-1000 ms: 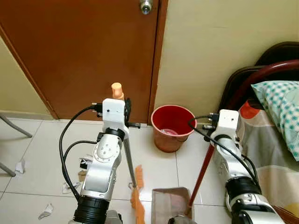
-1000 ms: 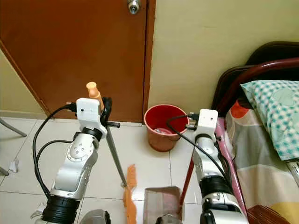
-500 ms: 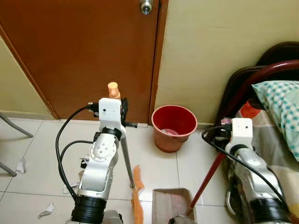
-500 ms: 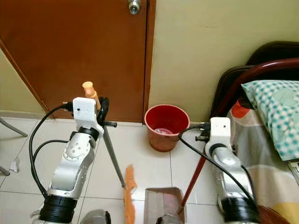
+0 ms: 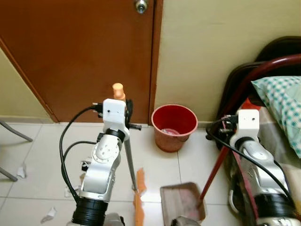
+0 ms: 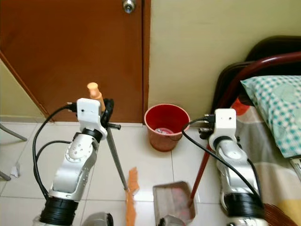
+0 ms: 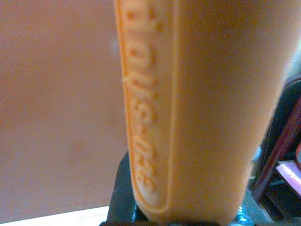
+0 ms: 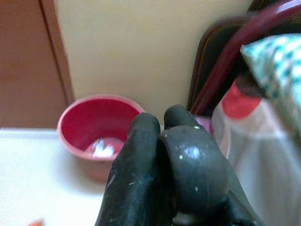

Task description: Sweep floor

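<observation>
Dustpan on floor tiles nearest robot, now tilted and shifted toward bed compared with half second ago; debris inside. Red dustpan handle leans up to right claw, clenched on handle; right arm swung further right. Broom orange bristles on tile just beside dustpan, pole rising to left claw, grasping orange grip; position as before. Paper scraps left of arm. Red bucket beyond, against wall beside brown door.
</observation>
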`<state>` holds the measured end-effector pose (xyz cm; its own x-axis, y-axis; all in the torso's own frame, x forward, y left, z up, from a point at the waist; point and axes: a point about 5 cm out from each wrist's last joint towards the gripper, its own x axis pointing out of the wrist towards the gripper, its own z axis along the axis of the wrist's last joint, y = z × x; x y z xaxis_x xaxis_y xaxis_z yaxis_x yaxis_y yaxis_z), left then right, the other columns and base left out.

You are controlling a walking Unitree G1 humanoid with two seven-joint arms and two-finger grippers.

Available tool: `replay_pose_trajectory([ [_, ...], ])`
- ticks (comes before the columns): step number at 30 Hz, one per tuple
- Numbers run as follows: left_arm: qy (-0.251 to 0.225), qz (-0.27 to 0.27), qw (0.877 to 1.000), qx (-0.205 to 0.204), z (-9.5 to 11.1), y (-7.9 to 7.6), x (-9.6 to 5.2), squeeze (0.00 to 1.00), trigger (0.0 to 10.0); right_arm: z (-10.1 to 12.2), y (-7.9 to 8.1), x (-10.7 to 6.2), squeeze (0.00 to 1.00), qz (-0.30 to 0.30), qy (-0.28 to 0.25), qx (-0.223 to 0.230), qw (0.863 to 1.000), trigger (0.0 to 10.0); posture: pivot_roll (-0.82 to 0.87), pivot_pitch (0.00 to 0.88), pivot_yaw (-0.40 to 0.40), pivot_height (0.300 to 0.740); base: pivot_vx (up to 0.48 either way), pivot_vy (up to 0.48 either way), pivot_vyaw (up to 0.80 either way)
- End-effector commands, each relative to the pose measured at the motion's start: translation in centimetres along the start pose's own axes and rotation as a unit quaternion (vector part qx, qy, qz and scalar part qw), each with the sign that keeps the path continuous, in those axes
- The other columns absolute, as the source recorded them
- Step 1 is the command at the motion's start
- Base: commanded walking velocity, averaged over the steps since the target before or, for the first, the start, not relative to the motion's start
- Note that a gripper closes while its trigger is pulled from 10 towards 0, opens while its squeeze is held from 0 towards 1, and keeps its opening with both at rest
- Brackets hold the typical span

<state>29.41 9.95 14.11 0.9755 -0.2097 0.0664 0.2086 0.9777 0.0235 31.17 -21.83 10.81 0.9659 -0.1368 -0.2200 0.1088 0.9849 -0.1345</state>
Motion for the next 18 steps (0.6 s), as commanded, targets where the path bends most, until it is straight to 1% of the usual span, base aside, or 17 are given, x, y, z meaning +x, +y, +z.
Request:
replay_pose_trajectory([
  [1,-0.027,0.005,1.0,0.003,1.7,0.5,0.3,0.0,10.0,0.8,0.7,0.2,0.0,-0.013,-0.027,-0.008,1.0,10.0,0.04,0.101,-0.012,0.74,0.0,0.0,0.0],
  [6,-0.051,0.008,0.999,0.006,3.7,0.6,0.7,0.0,10.0,0.3,2.2,0.3,0.0,-0.031,-0.027,0.013,0.999,10.0,0.04,0.124,-0.001,0.74,0.0,0.0,0.0],
  [8,-0.063,0.004,0.998,0.004,4.7,0.6,0.8,0.0,10.0,0.3,3.0,0.6,0.0,-0.034,-0.042,0.011,0.998,10.0,0.04,0.132,0.0,0.74,0.0,0.0,0.0],
  [10,-0.066,0.002,0.998,0.004,5.0,0.6,0.8,0.0,10.0,0.4,3.2,0.8,0.0,-0.038,-0.051,0.017,0.998,10.0,0.03,0.128,-0.007,0.74,0.0,0.0,0.0],
  [13,-0.068,0.004,0.998,0.002,5.2,0.9,0.7,0.0,10.0,0.4,3.4,1.2,0.0,-0.047,-0.059,0.012,0.997,10.0,0.03,0.127,-0.014,0.74,0.0,0.0,0.0],
  [15,-0.079,0.009,0.997,0.001,5.8,1.3,0.6,0.0,10.0,0.5,3.6,1.4,0.0,-0.053,-0.072,-0.005,0.996,10.0,0.03,0.127,-0.014,0.74,0.0,0.0,0.0],
  [17,-0.083,0.011,0.997,0.0,6.1,1.5,0.6,0.0,10.0,0.5,3.7,1.5,0.0,-0.059,-0.075,-0.012,0.995,10.0,0.03,0.127,-0.014,0.74,0.0,0.0,0.0],
  [18,-0.085,0.011,0.996,0.002,6.3,1.6,0.5,0.0,10.0,0.5,3.7,1.5,0.0,-0.063,-0.077,-0.013,0.995,10.0,0.01,0.12,-0.029,0.74,0.0,0.0,0.0],
])
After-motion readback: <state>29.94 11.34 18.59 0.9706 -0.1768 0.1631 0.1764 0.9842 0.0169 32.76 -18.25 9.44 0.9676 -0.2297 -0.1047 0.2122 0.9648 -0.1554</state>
